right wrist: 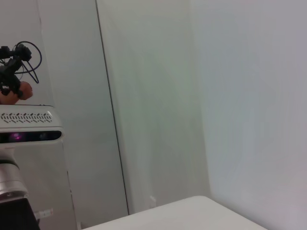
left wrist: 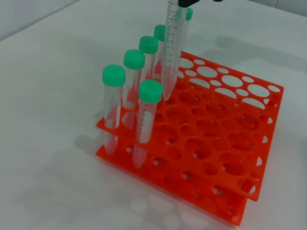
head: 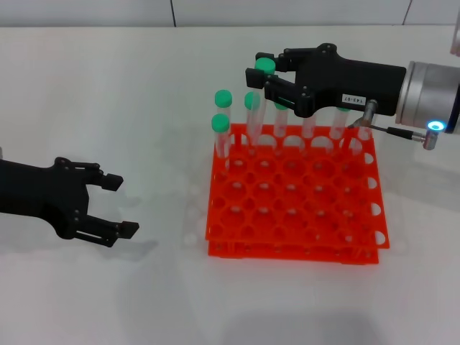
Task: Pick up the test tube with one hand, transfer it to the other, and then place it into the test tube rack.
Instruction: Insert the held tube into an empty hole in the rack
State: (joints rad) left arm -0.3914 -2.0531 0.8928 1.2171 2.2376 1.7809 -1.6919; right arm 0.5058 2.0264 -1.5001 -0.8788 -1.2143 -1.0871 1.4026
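At nine o'clock the left pincer (head: pixel 121 205) hovers over the bench (head: pixel 108 93), spread wide and empty. The rack (head: pixel 295 208) sits at centre. At one o'clock the right pincer (head: pixel 260 76) is clamped on the tube (left wrist: pixel 171 52), its tip just over the rack's back rows

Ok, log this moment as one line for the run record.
phase: placing | right hand: shut on test tube, tip just above test tube rack back row | left hand: open, empty, left of rack
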